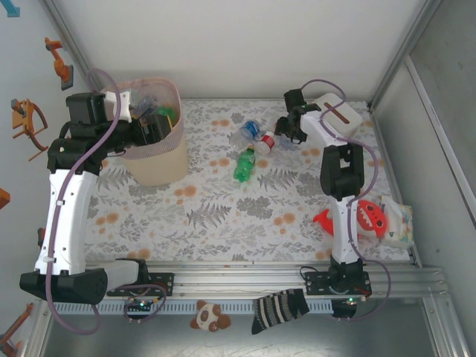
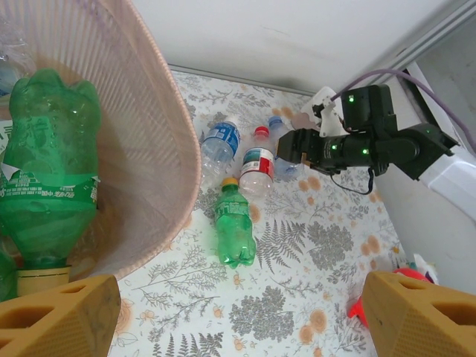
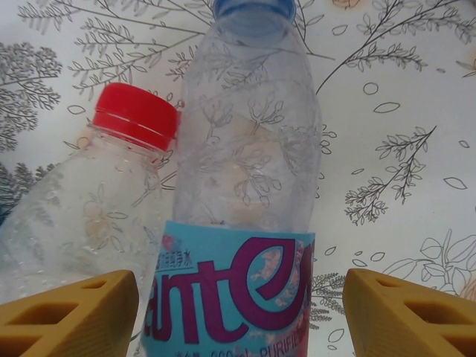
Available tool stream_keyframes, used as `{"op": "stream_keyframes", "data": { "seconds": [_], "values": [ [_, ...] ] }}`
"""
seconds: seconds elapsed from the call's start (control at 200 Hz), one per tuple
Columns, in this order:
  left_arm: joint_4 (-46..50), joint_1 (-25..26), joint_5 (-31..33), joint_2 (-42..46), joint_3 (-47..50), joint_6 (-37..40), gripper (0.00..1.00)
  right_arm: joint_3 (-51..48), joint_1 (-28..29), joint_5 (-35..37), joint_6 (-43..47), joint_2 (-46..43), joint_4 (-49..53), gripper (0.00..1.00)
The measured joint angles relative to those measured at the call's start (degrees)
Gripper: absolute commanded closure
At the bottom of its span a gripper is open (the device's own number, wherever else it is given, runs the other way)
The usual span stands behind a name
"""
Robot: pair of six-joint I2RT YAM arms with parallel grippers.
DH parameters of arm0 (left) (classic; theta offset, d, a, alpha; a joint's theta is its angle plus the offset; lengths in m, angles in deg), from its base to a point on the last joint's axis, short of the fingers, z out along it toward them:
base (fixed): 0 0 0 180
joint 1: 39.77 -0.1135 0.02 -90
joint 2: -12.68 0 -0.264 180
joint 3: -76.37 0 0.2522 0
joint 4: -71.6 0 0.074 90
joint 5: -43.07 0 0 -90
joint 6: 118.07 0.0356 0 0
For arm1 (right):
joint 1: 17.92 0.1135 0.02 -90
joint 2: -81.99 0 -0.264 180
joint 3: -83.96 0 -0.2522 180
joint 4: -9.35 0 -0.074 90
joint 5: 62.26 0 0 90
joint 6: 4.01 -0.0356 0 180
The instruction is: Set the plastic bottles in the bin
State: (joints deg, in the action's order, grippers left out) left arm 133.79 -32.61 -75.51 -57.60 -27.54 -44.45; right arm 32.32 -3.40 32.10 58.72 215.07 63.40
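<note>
The bin (image 1: 160, 160), cream with a pink liner (image 2: 149, 149), stands at the back left and holds a green bottle (image 2: 48, 171) among others. My left gripper (image 1: 158, 123) hangs over its right rim, open with nothing between the fingers (image 2: 59, 316). Three plastic bottles lie mid-table: a clear blue-labelled one (image 1: 245, 134), a red-capped one (image 1: 265, 141) and a green one (image 1: 244, 165). My right gripper (image 1: 285, 132) is low beside them, open. Its fingers (image 3: 409, 312) straddle a clear blue-capped bottle with a teal label (image 3: 245, 163), with a gap on the right. The red-capped bottle (image 3: 111, 186) lies just left of it.
A white tissue box (image 1: 338, 115) sits at the back right behind the right arm. A red toy figure (image 1: 361, 217) and a packet (image 1: 398, 223) lie at the right edge. A sock (image 1: 279, 309) and a small plush (image 1: 208, 316) lie beyond the front rail.
</note>
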Motion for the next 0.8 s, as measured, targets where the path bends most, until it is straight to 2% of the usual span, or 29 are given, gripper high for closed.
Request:
{"op": "stream_keyframes", "data": {
  "seconds": [0.456,0.801],
  "values": [
    [-0.13,0.0,0.0,0.04,0.83,-0.44,0.16,-3.54,-0.04,0.0,-0.2,0.55,-0.74,0.33],
    [-0.79,0.04,-0.02,0.35,1.6,-1.03,0.16,-4.9,-0.09,0.02,-0.24,0.57,-2.51,0.45]
  ]
}}
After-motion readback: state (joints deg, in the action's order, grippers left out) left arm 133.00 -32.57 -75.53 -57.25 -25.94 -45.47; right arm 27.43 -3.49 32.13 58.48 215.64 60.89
